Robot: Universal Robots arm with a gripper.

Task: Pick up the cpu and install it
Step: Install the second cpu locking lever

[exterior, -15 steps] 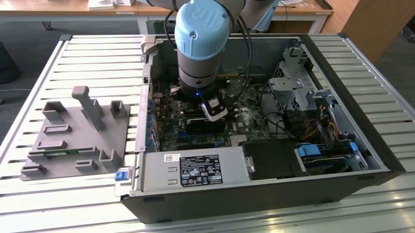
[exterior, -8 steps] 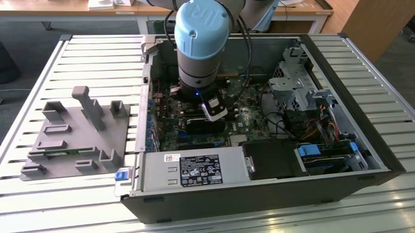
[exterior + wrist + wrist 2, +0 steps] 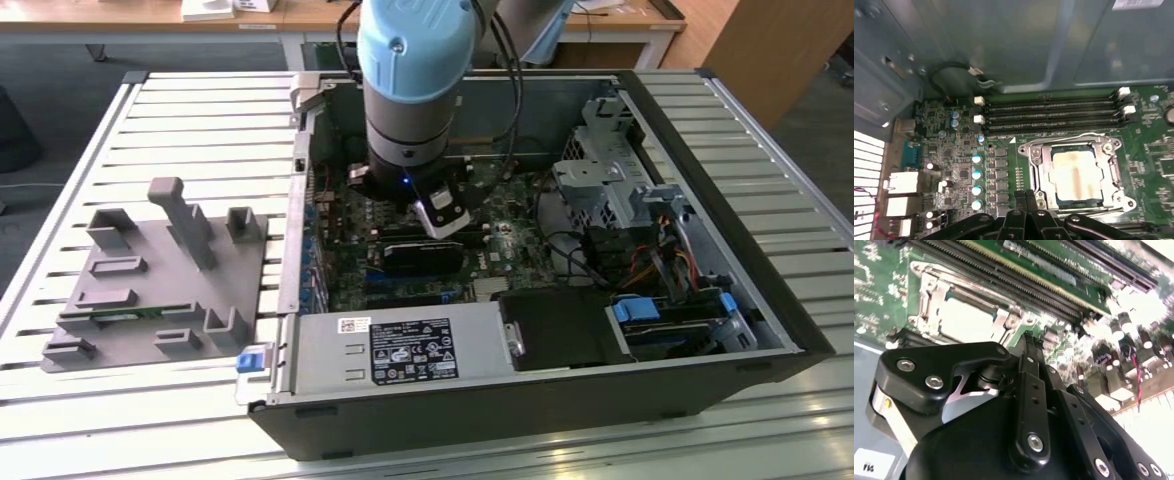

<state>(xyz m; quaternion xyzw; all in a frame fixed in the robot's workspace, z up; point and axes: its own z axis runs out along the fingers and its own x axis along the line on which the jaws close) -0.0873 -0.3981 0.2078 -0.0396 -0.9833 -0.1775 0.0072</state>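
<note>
Seemingly the cpu (image 3: 1074, 177) already sits in its socket (image 3: 1036, 155) on the board, at about four o'clock in the first wrist view, with the gripper (image 3: 1026, 200) just beside it, fingers together and holding nothing, retention frame apparently closed.

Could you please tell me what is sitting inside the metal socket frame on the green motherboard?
The cpu, a flat square chip with a silvery top plate, lies inside the metal socket frame. Whatever is underneath it is covered.

We can read no text: the white label (image 3: 412, 352) on the power supply (image 3: 400, 352) (its print unresolved) stays illegible.
</note>
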